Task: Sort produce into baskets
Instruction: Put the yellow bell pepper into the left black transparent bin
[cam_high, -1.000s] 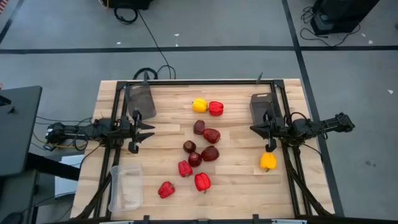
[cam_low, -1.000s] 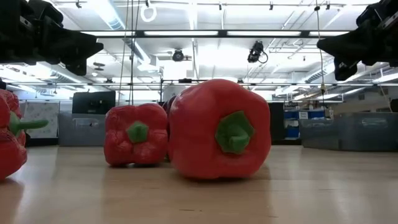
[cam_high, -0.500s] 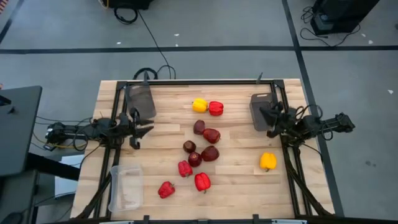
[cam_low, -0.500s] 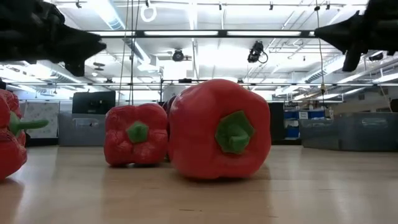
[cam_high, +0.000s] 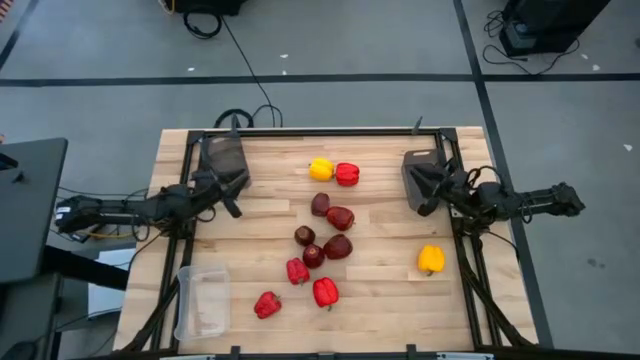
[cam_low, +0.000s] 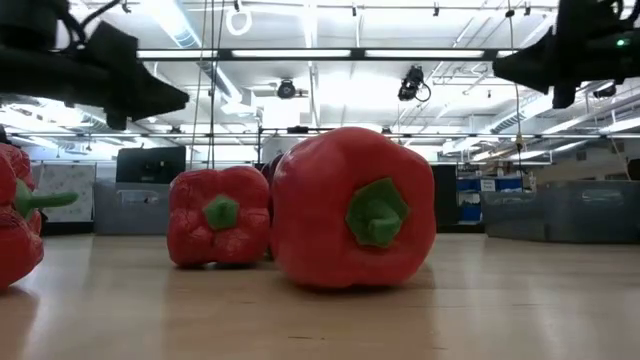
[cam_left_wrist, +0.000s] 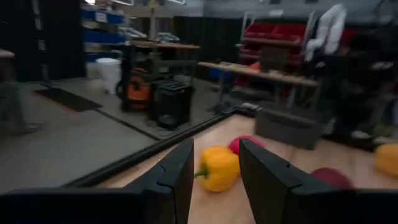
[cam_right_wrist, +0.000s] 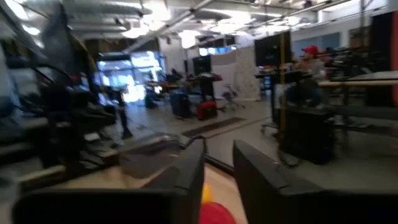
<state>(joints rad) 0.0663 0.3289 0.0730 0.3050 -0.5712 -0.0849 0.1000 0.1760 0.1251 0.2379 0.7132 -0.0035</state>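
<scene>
A: Grippers? Left gripper (cam_high: 228, 192) and right gripper (cam_high: 432, 190) both part-open, empty, each beside a grey tray.
B: Yellow pepper (cam_high: 431, 260) lies alone, nearer my right arm.

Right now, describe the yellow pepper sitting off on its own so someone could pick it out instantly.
Start at the wooden table and go to the side of the right arm, below the dark grey tray there. The lone yellow pepper lies apart from the red cluster, touching nothing, whereas the other yellow pepper sits against a red pepper.
</scene>
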